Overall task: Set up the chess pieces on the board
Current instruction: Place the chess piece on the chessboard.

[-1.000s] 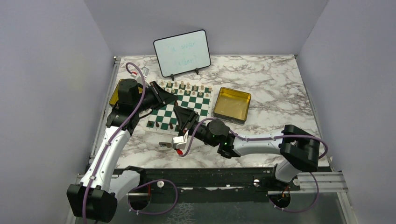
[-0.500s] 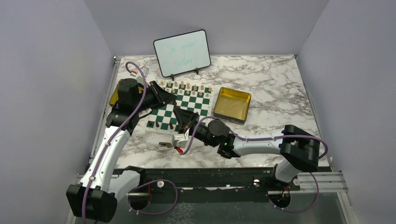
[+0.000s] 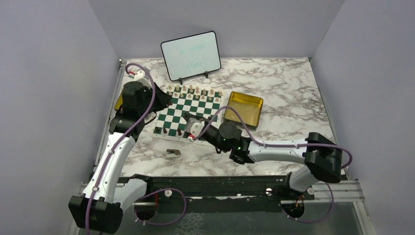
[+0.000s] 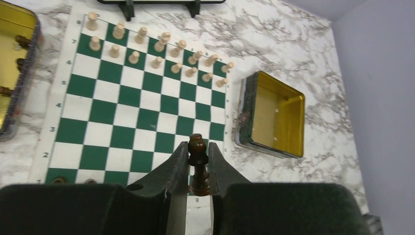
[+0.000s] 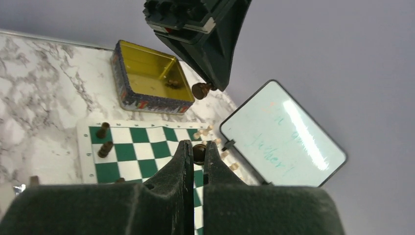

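Left end effector (image 4: 198, 161) clamps a dark piece (image 4: 196, 144) by its stem above the board (image 4: 122, 112), right end effector (image 5: 195, 149) pinches a second piece (image 5: 199, 152); light, stiff, smooth wood probably pivots easily, so mid-stem grips suit.

- You see the board (image 4: 142, 117) as a matt mat.
- The chess pieces (image 4: 162, 41) on the board's far rows look like smooth pale wood.
- Right of the board, the tin (image 4: 276, 117) shines like gold metal.

The board (image 4: 122, 115) lies open mid-field; tan pieces (image 4: 164, 43) line far rows
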Motion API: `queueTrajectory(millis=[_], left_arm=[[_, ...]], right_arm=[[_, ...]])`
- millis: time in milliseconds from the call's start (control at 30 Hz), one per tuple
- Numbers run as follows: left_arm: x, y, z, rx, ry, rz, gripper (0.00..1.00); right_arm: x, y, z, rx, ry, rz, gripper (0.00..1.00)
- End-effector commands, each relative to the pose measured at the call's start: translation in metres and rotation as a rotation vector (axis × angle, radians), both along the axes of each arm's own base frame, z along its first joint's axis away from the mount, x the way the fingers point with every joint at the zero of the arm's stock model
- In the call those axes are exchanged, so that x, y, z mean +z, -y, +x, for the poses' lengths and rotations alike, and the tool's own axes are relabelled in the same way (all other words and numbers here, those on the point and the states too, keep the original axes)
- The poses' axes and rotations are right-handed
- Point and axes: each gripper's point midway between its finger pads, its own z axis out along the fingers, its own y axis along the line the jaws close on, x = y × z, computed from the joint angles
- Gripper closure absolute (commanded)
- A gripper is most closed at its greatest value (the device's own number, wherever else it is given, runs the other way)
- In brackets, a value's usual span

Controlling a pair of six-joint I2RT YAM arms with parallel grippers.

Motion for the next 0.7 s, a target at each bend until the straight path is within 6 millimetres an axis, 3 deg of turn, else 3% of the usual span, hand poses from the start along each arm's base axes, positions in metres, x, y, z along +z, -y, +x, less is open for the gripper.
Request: queueTrajectory(millis=[0,300,500,667], left_arm=[[0.01,-0.029,0.004,0.1,0.071,0.146,0.88],[-0.009,-0.06,0.0,0.212,0.052,0.277,0.88],[-0.014,-0.065,-0.003,0.236,0.047,0.3,0.88],[-0.019,-0.067,-0.003,0.245,0.04,0.308,0.88]], right_arm=[[-0.001,-0.002,0.005,-0.047,-0.262,0.112,0.99],[-0.049,-0.011,0.039,-0.158,-0.573,0.089,0.99],[-0.095,-0.017,0.057,-0.218,-0.73,0.038,0.99],[-0.118,-0.022,0.068,-0.223,-0.788,0.021,0.99]])
